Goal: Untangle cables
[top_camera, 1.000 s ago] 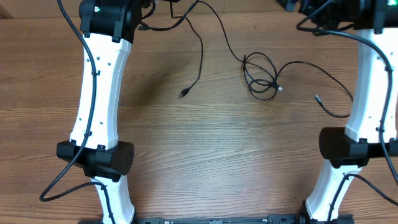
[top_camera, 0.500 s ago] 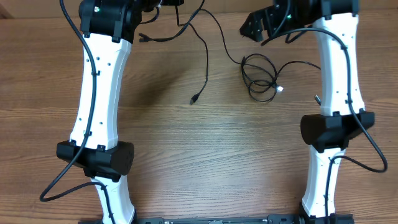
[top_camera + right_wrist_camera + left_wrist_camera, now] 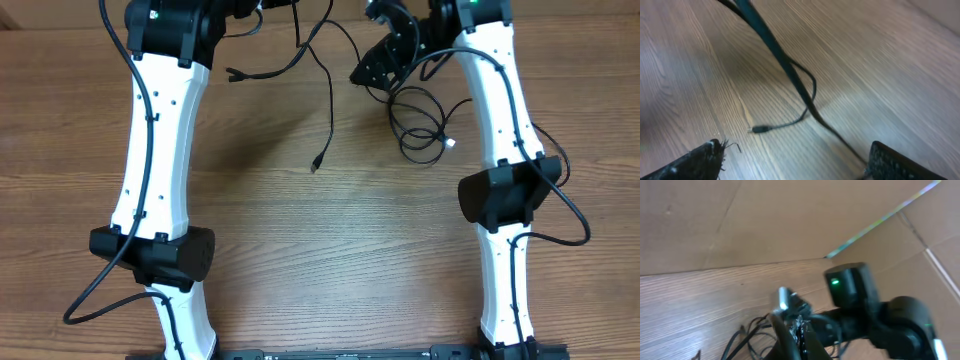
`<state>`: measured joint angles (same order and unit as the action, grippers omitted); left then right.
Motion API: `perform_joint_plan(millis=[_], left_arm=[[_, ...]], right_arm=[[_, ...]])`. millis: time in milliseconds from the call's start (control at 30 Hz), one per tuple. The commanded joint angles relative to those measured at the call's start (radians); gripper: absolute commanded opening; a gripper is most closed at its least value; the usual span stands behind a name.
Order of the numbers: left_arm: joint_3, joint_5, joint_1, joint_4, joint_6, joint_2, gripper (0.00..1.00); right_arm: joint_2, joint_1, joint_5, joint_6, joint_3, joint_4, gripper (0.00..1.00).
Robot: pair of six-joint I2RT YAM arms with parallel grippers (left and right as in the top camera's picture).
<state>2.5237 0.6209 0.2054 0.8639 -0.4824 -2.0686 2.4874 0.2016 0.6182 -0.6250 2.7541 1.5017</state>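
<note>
The cables lie at the far end of the wooden table. A small bunched coil [image 3: 420, 130] sits right of centre. One loose strand [image 3: 330, 100] drops to a plug [image 3: 316, 164], and another plug end [image 3: 233, 73] sticks out left. My left gripper [image 3: 275, 5] is at the top edge, shut on the cables; in its wrist view its gripper [image 3: 797, 340] pinches the strands [image 3: 750, 335]. My right gripper [image 3: 375, 65] hovers open just left of the coil. In the right wrist view this gripper [image 3: 800, 162] straddles a taut strand [image 3: 790, 75] without touching it, with a plug [image 3: 758, 130] lying on the wood.
Brown cardboard walls [image 3: 765, 220] close off the far side of the table [image 3: 320, 260]. The right arm's black wrist [image 3: 855, 290] with a green light sits close in front of the left gripper. Both arm bases stand at the near edge.
My right arm has swung from the far right edge leftward to just left of the coil, its jaws slightly narrower. The hanging strand's plug has shifted a little to the right.
</note>
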Motion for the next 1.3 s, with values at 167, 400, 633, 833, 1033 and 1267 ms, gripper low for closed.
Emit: perform_joint_plan(millis=[167, 400, 633, 833, 1033, 1267], left_arm=[[0.021, 0.198, -0.05, -0.099, -0.11, 0.025, 0.04], [0.021, 0.219, -0.061, -0.112, -0.116, 0.025, 0.04], [0.021, 0.218, -0.09, -0.109, -0.116, 0.025, 0.04], [0.021, 0.209, -0.135, -0.107, -0.102, 0.025, 0.04], [0.021, 0.114, -0.174, -0.068, -0.068, 0.025, 0.04], [0.021, -0.135, -0.195, 0.063, 0.011, 0.025, 0.04]], right_arm=[[0.016, 0.05, 0.069, -0.046, 0.007, -0.103, 0.87], [0.031, 0.066, 0.064, -0.045, 0.007, -0.126, 0.11], [0.031, 0.063, -0.094, 0.135, 0.007, -0.22, 0.04], [0.029, 0.046, -0.514, 0.437, 0.009, -0.32, 0.04], [0.01, 0.018, -0.794, 0.556, 0.009, -0.317, 0.04], [-0.037, -0.058, -0.889, 0.731, 0.009, -0.311, 0.04]])
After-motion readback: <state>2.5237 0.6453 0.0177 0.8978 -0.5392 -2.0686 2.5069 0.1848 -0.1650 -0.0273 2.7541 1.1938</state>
